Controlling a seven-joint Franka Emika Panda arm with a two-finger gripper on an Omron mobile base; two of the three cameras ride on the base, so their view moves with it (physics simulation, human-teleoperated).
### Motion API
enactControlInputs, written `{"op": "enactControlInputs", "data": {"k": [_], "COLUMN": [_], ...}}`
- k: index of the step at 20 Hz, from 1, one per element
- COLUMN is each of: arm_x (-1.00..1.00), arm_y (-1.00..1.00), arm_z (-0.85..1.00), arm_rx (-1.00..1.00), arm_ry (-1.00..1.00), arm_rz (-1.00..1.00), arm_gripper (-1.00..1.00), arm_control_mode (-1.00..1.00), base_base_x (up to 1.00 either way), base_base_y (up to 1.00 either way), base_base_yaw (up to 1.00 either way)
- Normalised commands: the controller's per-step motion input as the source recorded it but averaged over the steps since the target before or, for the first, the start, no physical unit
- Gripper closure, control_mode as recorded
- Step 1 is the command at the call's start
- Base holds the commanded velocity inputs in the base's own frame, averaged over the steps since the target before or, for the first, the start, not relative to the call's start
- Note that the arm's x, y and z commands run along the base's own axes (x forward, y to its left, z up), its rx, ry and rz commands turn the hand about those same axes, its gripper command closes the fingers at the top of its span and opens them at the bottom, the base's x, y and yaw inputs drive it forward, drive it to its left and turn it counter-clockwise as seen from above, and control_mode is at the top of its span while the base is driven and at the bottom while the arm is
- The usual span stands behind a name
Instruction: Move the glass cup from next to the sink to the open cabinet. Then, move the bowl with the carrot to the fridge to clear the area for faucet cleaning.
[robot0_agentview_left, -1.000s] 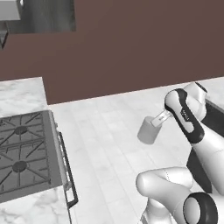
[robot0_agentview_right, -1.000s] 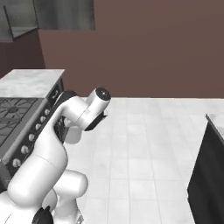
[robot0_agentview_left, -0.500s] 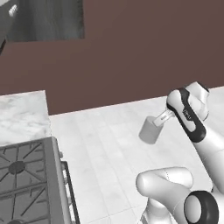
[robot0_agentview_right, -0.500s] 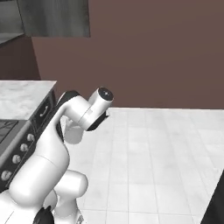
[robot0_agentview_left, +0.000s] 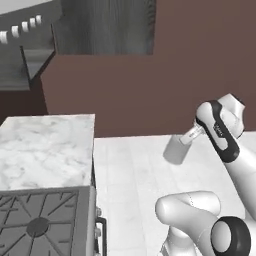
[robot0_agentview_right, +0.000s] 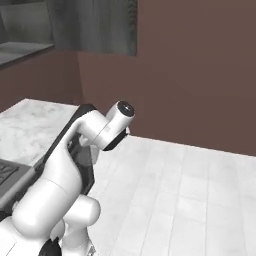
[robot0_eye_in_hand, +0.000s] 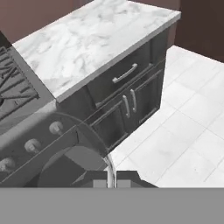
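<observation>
The glass cup (robot0_agentview_left: 175, 149) is a translucent grey-white tumbler held in the air over the tiled floor, left of my bent forearm in the left base view. My gripper (robot0_agentview_left: 186, 139) is shut on its upper right side. In the hand view the cup (robot0_eye_in_hand: 72, 159) sits right in front of the camera as a see-through cylinder with a thin curved rim, and my gripper (robot0_eye_in_hand: 111, 179) pinches that rim at the bottom of the frame. The sink, faucet, bowl, carrot and fridge are out of view.
A white marble counter (robot0_agentview_left: 47, 150) stands at left, with a stove (robot0_agentview_left: 40, 222) in front of it and dark upper cabinets (robot0_agentview_left: 102, 25) above. The hand view shows the counter's drawer and doors (robot0_eye_in_hand: 131, 103) and stove knobs (robot0_eye_in_hand: 33, 146). Tiled floor (robot0_agentview_left: 135, 180) lies below the cup.
The whole picture has shifted because the base has driven: stove and counter slid down and right, the upper cabinets came closer. The cup stays in the shut gripper, arm pose unchanged.
</observation>
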Motion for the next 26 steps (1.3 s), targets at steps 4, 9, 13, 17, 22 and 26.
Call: {"op": "enactControlInputs", "data": {"k": [4, 9, 13, 17, 22, 26], "arm_x": [0.00, 0.00, 0.00, 0.00, 0.00, 0.00], "arm_y": [0.00, 0.00, 0.00, 0.00, 0.00, 0.00], "arm_z": [0.00, 0.00, 0.00, 0.00, 0.00, 0.00], "arm_rx": [0.00, 0.00, 0.00, 0.00, 0.00, 0.00], "arm_ry": [0.00, 0.00, 0.00, 0.00, 0.00, 0.00], "arm_rz": [0.00, 0.00, 0.00, 0.00, 0.00, 0.00], "arm_gripper": [1.00, 1.00, 1.00, 1.00, 1.00, 1.00], "arm_control_mode": [1.00, 1.00, 1.00, 1.00, 1.00, 1.00], "base_base_x": [1.00, 0.93, 0.77, 0.67, 0.63, 0.64], "base_base_y": [-0.26, -0.25, -0.19, -0.06, -0.18, -0.24], "base_base_yaw": [0.58, 0.64, 0.71, 0.64, 0.57, 0.46]}}
